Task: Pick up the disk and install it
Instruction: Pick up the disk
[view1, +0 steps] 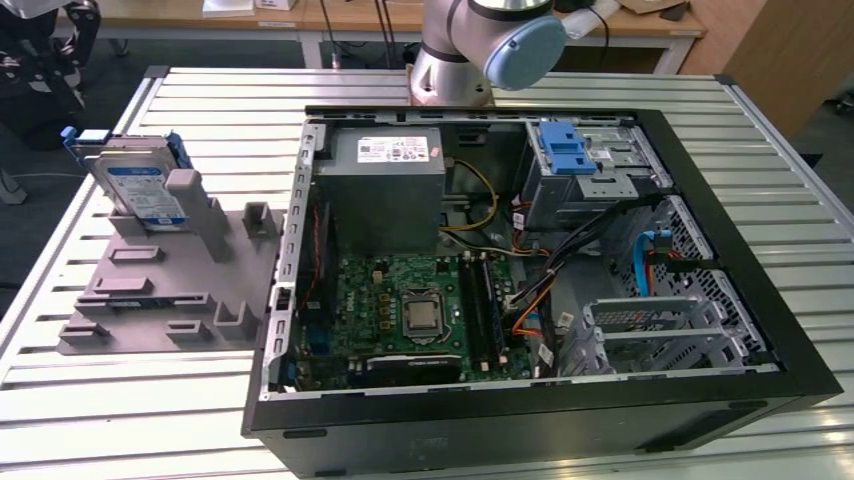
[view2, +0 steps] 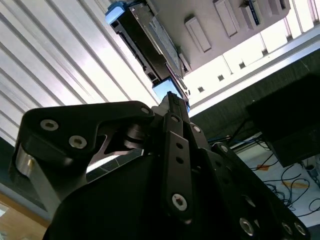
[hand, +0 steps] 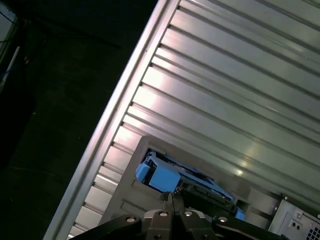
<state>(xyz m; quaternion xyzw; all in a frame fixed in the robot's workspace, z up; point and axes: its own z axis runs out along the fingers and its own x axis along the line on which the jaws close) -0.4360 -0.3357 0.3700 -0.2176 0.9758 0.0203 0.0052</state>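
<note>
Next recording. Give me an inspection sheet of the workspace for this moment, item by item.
Surface: slatted metal table.
Job's things: disk stands upright in the grey fixture at the exterior view's left, not yet picked up. The open PC case lies beside the fixture, and a cage with a blue latch sits inside the case.
Clutter: nothing seen.
Gripper: gripper is shut and holds nothing. It points toward the disk in both wrist views.
Cables: orange and yellow wires and a blue cable run inside the case.
Surroundings: the arm base is behind the case, with desks beyond it.
</note>
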